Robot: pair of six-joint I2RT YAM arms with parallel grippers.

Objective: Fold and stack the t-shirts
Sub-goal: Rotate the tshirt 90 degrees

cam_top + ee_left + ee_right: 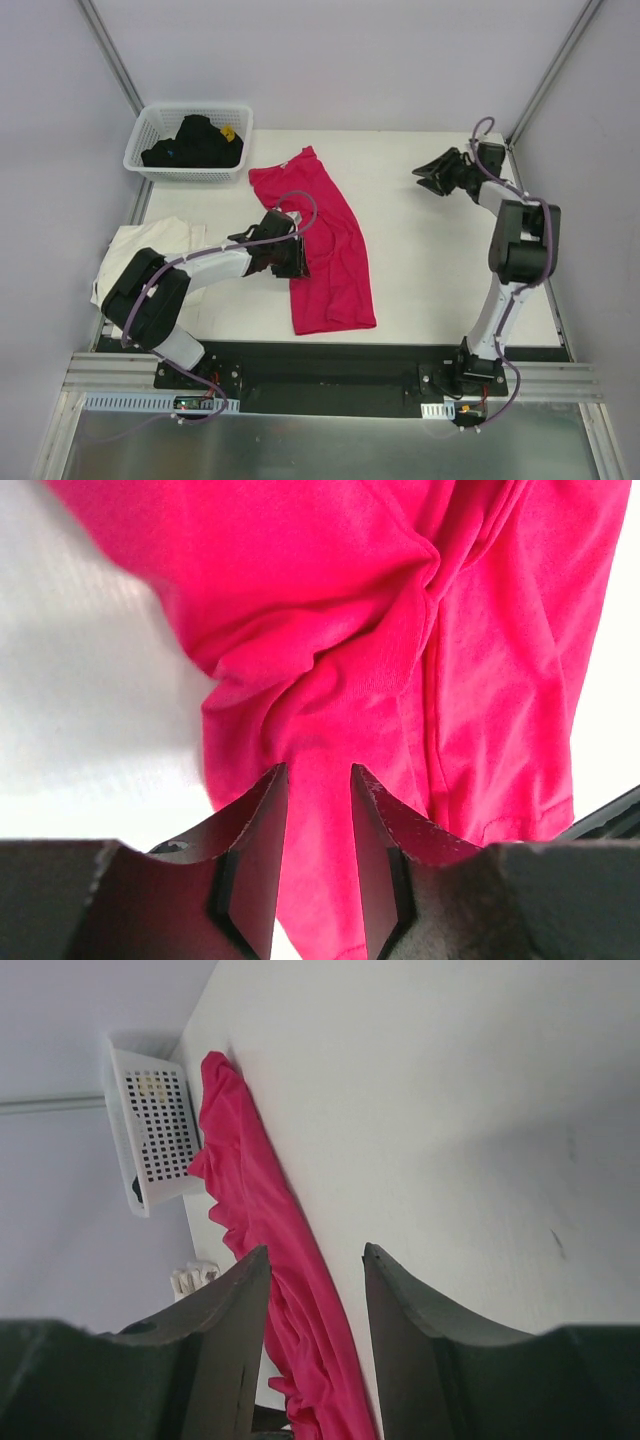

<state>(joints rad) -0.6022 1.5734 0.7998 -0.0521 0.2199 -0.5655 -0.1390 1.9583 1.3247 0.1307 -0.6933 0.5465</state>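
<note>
Left gripper [317, 772] sits at the left edge of the magenta-red t-shirt [340, 265], jaws narrowly apart with cloth showing in the gap; cannot tell whether a fold is nipped; right gripper [316, 1250] hovers over the far right of the table [430, 270], jaws apart, empty. Progress, as judged: early; magenta-red t-shirt lies mid-table, lengthwise, rumpled and partly doubled over, no tidy fold; cream-white t-shirt [135, 245] folded at the table's left edge; nothing stacked. Obscured: left arm [200, 265] covers much of the cream-white t-shirt; dark contents of the basket [160, 165] not identifiable.
</note>
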